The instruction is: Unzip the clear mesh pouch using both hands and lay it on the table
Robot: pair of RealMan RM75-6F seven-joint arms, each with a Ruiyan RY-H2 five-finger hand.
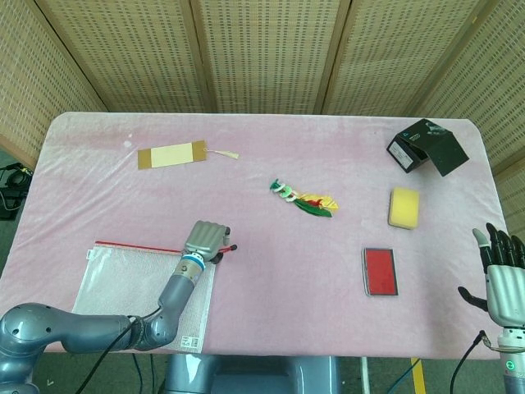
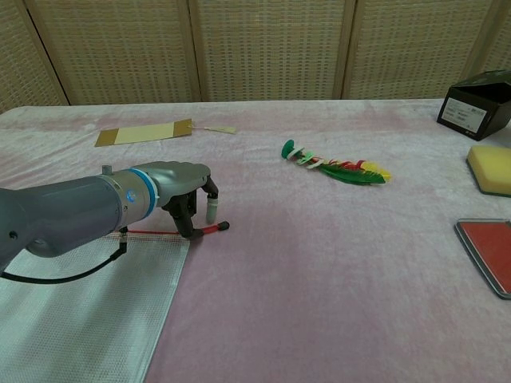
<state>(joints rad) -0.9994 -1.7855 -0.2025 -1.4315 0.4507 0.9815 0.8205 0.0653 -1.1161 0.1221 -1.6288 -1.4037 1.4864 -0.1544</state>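
The clear mesh pouch [image 1: 135,287] [image 2: 88,311] lies flat at the table's front left, its red zipper [image 2: 152,232] running along the far edge. The red zipper pull [image 1: 230,246] [image 2: 214,228] sticks out to the right on the cloth. My left hand [image 1: 205,238] [image 2: 180,187] is lowered over the zipper's right end, fingers curled down. Dark fingertips [image 2: 190,230] touch the pull's inner end; whether they pinch it is hidden. My right hand [image 1: 500,279] hangs past the table's front right corner, fingers spread and holding nothing.
A tan tag [image 1: 172,154] [image 2: 144,132] lies at the back left. A green, red and yellow feather toy [image 1: 303,199] [image 2: 335,169] sits mid-table. On the right are a yellow sponge [image 1: 404,207], a red case [image 1: 381,271] and a black box [image 1: 426,148].
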